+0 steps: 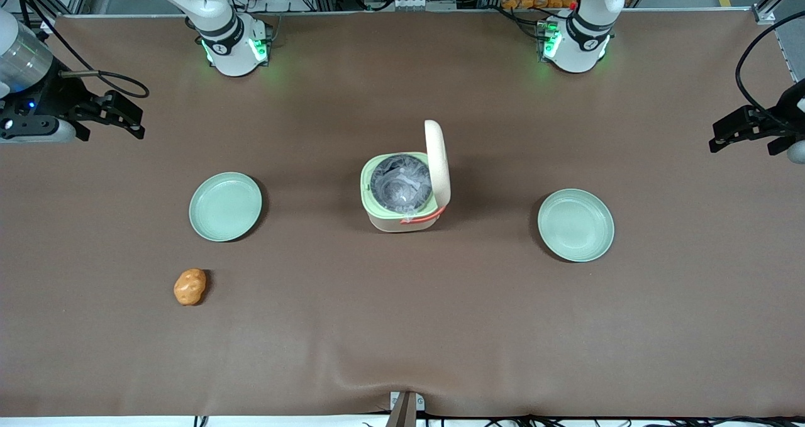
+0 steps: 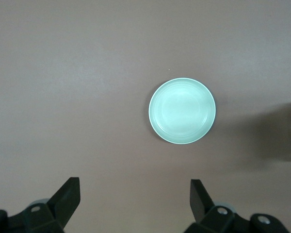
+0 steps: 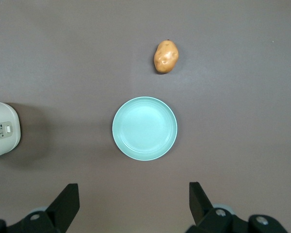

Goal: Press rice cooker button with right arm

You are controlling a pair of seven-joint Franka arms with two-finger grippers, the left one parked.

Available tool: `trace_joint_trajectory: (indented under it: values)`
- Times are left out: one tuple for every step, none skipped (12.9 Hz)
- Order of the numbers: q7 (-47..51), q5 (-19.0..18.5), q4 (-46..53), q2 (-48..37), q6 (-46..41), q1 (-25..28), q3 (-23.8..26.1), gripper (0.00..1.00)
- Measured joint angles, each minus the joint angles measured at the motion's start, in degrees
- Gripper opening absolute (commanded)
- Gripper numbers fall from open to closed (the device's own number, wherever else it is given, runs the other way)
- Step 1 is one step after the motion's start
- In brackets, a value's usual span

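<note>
The rice cooker (image 1: 402, 216) stands in the middle of the table, cream with a pale green rim and a coral handle. Its lid (image 1: 437, 163) stands open and the silvery pot shows. In the right wrist view the cooker's (image 3: 4, 136) front control panel shows, with a small button (image 3: 7, 130). My right gripper (image 1: 135, 120) hovers above the table at the working arm's end, well apart from the cooker. In the right wrist view the gripper (image 3: 133, 194) is wide open and empty, above bare table.
A pale green plate (image 1: 225, 206) lies between my gripper and the cooker; it also shows in the right wrist view (image 3: 144, 128). An orange-brown potato (image 1: 190, 287) lies nearer the front camera (image 3: 166, 57). A second green plate (image 1: 575, 224) lies toward the parked arm's end (image 2: 182, 110).
</note>
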Motion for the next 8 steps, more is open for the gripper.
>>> trace_joint_trajectory:
  values:
    - [0.04, 0.0, 0.0, 0.0, 0.0, 0.0, 0.01, 1.0]
    - [0.17, 0.0, 0.0, 0.0, 0.0, 0.0, 0.04, 1.0]
    - [0.38, 0.0, 0.0, 0.0, 0.0, 0.0, 0.05, 1.0]
    - [0.58, 0.0, 0.0, 0.0, 0.0, 0.0, 0.05, 1.0]
    - [0.66, 0.0, 0.0, 0.0, -0.01, 0.0, 0.05, 1.0]
    - [0.67, 0.0, 0.0, 0.0, -0.09, 0.01, 0.09, 1.0]
    - [0.67, 0.01, 0.0, 0.0, -0.21, 0.05, 0.18, 1.0]
    - [0.67, 0.01, 0.0, 0.0, -0.31, 0.12, 0.3, 1.0]
